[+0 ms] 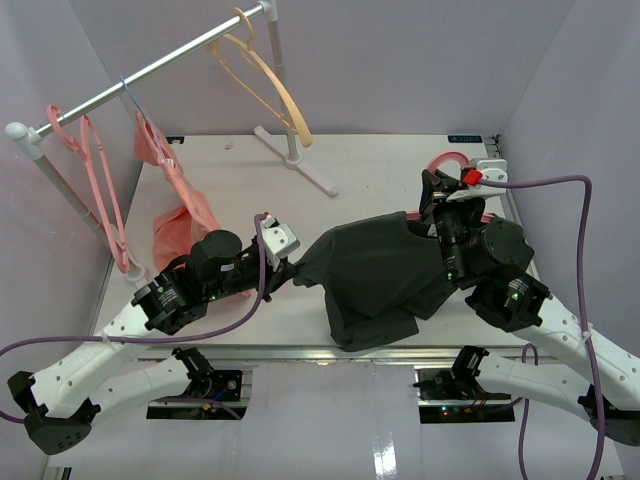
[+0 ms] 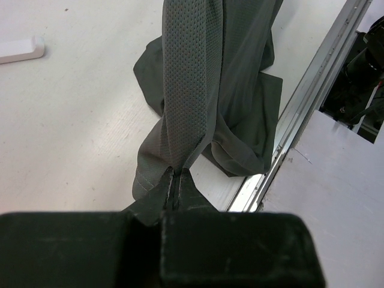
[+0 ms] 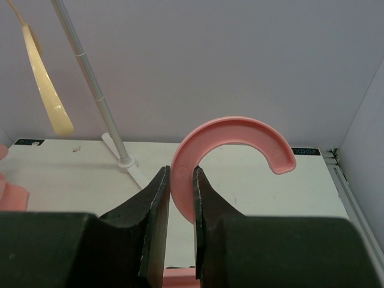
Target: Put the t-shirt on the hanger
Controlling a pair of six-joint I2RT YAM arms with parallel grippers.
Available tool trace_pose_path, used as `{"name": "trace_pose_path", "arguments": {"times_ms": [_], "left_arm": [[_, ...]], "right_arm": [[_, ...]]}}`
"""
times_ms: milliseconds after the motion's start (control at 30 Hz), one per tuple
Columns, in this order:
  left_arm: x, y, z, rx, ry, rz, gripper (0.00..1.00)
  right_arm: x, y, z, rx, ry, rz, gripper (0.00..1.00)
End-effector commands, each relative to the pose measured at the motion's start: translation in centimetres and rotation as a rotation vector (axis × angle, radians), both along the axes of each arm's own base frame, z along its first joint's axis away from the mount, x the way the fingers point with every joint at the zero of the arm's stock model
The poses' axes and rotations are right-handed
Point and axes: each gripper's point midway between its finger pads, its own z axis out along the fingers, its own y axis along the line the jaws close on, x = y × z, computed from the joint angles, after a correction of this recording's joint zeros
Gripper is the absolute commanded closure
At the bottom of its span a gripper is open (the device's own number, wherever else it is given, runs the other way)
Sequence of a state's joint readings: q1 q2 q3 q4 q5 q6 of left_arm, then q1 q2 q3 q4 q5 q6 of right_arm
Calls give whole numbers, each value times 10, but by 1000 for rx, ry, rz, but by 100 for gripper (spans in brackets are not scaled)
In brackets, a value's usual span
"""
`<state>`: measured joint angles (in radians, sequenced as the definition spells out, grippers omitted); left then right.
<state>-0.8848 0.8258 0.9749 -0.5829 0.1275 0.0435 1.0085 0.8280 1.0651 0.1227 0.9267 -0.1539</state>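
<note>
Two arms met over one dark t-shirt (image 1: 375, 275) on the white bench (image 1: 370, 165). The shirt lay bunched just right of the bench's middle, its lower fold reaching the near edge at 6 o'clock.

At the shirt's 9 o'clock corner, the left pincer (image 1: 293, 268) was pressed together on a pinch of cloth. Its wrist camera showed the mesh fabric pulled into a taut strip running away from the closed tips.

At the shirt's 1 o'clock side, the right pincer (image 3: 180, 175) pinched the pink hanger (image 3: 234, 129) at the base of its hook, with a jaw against each face of the plastic. The hook arched up and over toward 3 o'clock, its tip free in the air. From above, only the hook and a sliver of pink showed; the arm and the shirt hid the rest.

A metal rail (image 1: 150, 70) crossed the bench's 10 o'clock corner. It carried a tan hanger (image 1: 275, 85) at its far end, a pink hanger (image 1: 100, 190) near its left post and a pink garment (image 1: 185, 215) between them. The garment hung well apart from the shirt.
</note>
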Motion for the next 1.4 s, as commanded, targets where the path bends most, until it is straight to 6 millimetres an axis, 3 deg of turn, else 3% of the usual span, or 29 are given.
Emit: {"name": "trace_pose_path", "arguments": {"times_ms": [0,200,300,367,467,567,733,933,1067,1367], "left_arm": [[4,10,-8,21,17,64,100],[-3,0,-9,9,49,8,99],[-18,-8,-8,15,85,-92,55],[-24,-10,5,20,60,-151,44],[-17,-6,46,-16,-42,-134,38],[-9,-5,100,-83,-141,-104,29],[6,-24,168,-174,-196,-93,26],[19,-81,155,-149,-108,-236,27],[28,-111,128,-114,-29,-304,27],[41,-135,102,-82,-12,-348,27]], "right_arm": [[-5,-16,22,75,-54,-42,92],[-5,-16,21,70,-59,-40,92],[-3,-9,17,50,-48,-18,92],[-3,-2,16,45,-44,14,92],[-2,9,5,18,-14,56,92],[-2,18,-8,8,10,87,92],[-3,26,-23,8,20,127,92],[-6,32,-18,33,15,166,92],[-8,30,-16,46,7,170,92],[-9,27,-12,52,-9,173,92]]}}
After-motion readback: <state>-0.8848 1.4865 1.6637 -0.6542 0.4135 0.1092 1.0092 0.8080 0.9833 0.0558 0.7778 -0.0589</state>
